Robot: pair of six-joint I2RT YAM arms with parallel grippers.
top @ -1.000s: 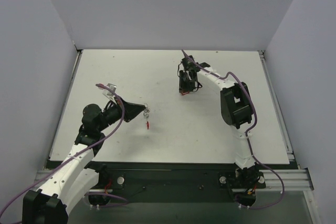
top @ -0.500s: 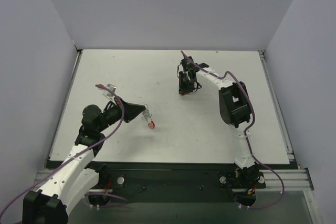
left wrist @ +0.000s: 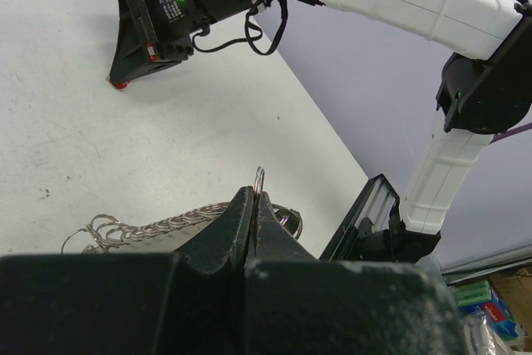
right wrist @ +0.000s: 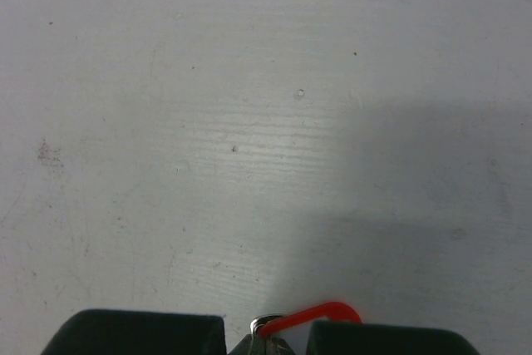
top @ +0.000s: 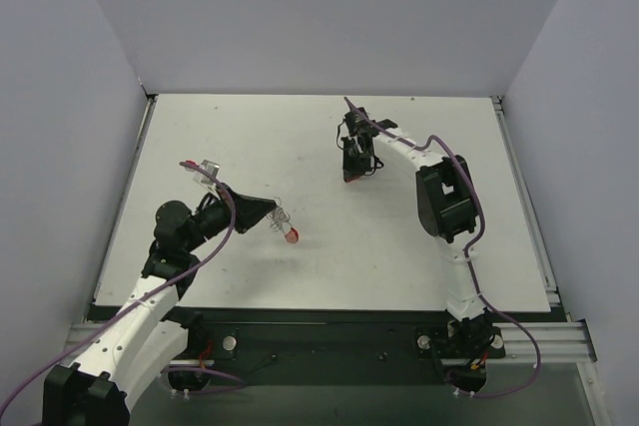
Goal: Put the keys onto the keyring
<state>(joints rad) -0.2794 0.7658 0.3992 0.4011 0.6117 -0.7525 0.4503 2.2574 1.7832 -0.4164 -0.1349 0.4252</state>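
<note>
My left gripper (top: 266,213) is shut on a thin silver ring (left wrist: 260,179) of the keyring. A chain of wire rings (left wrist: 158,226) trails from its jaws to the left. In the top view the keyring's red clip (top: 291,236) hangs from the rings just right of the fingers, above the table's left half. My right gripper (top: 348,175) points down at the table's far middle and is shut on the keys (right wrist: 320,315), a small red loop with a pale centre and a silver end. The left wrist view also shows this gripper (left wrist: 125,76), with the red piece (left wrist: 120,85) at its tip against the table.
The white table (top: 300,137) stands between grey walls. Its right edge and a black rail (left wrist: 366,205) show in the left wrist view. The right arm (top: 444,197) reaches over the right half, with purple cables along both arms.
The right gripper has closed on the small red piece at the table. The red clip under the left gripper has swung slightly to the right.
</note>
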